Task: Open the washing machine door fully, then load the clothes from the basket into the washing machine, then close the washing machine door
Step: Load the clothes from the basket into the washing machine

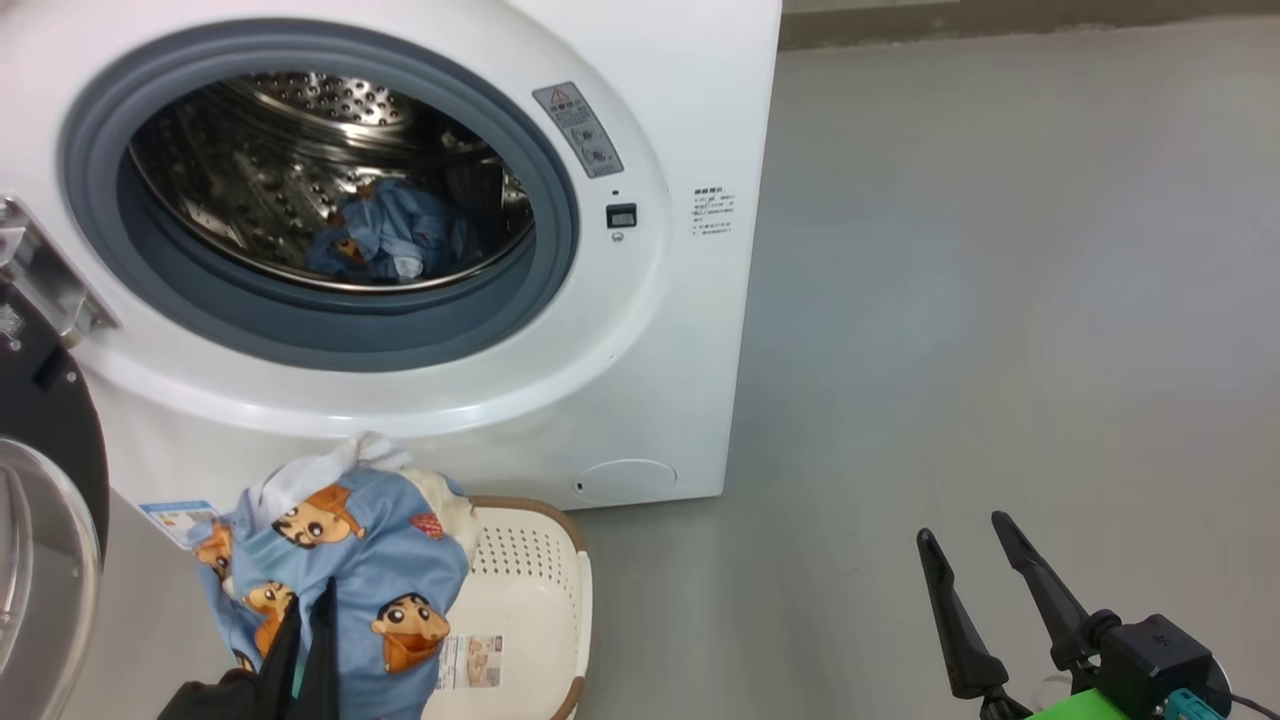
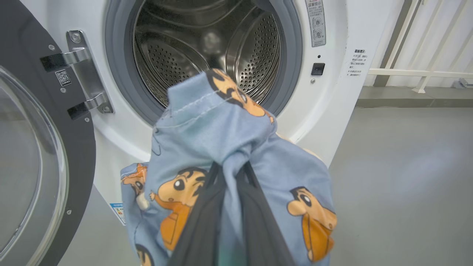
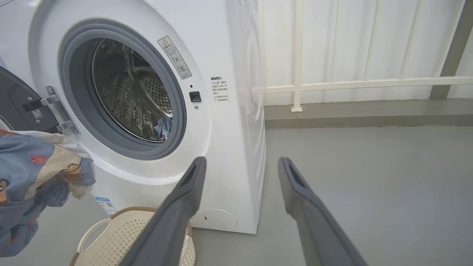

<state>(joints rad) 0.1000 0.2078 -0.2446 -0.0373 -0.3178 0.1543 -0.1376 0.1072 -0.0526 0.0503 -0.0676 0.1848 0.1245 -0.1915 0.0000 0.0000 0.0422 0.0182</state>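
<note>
- The left gripper [image 1: 312, 596], two long dark fingers, is clenched on a light blue garment [image 1: 360, 560] printed with orange cartoon faces. The garment hangs bunched from the fingertips, with a bit of white cloth [image 1: 320, 470] at its top.
- The right gripper [image 1: 962, 527] is released, its fingers spread over the grey floor [image 1: 1000, 300], well right of the work.
- Below the held garment, the cream-white perforated plastic basket [image 1: 525, 565] with a brown rim stands just in front of the machine.
- The round black-rimmed glass door [image 1: 45, 420] is swung wide open at the left.
- The white front-loading washing machine [image 1: 660, 330] stands open, and another blue garment [image 1: 390, 235] lies in its steel drum [image 1: 280, 130].
</note>
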